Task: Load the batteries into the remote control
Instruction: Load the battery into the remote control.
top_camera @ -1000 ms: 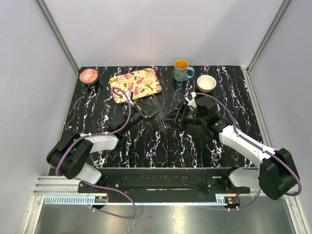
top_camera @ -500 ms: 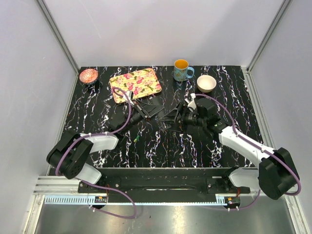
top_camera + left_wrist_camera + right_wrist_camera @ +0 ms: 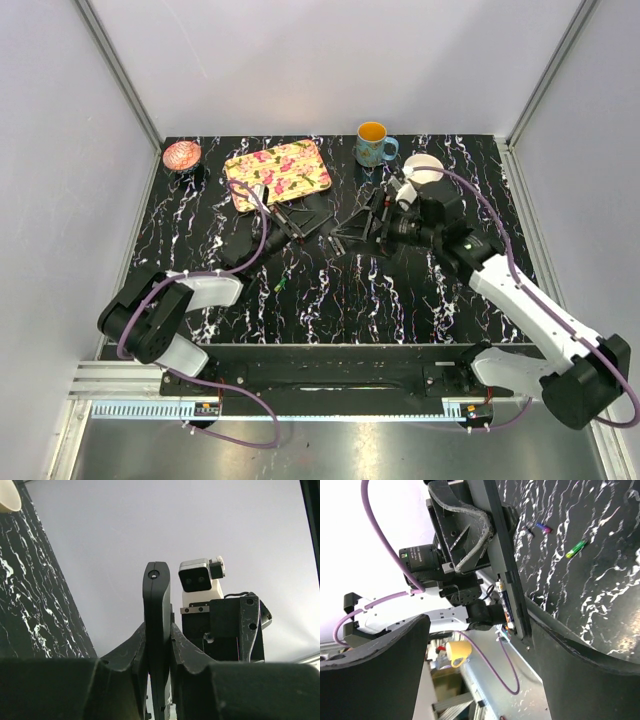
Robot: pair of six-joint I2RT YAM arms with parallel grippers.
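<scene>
My left gripper is shut on the remote control, a slim black bar held edge-up above the table. In the left wrist view the remote stands upright between the fingers of this gripper. My right gripper is open and empty, just right of the remote. In the right wrist view its jaws stand wide apart in front of the remote. One battery sits in the remote's open compartment. A green-yellow battery and a blue-red one lie on the table. A green battery lies near the left arm.
A floral tray lies at the back left, with a pink bowl beside it. A blue mug and a white bowl stand at the back, close to the right wrist.
My right arm has risen a little, still beside the remote, with its gripper open. The left gripper and the remote have stayed in place.
</scene>
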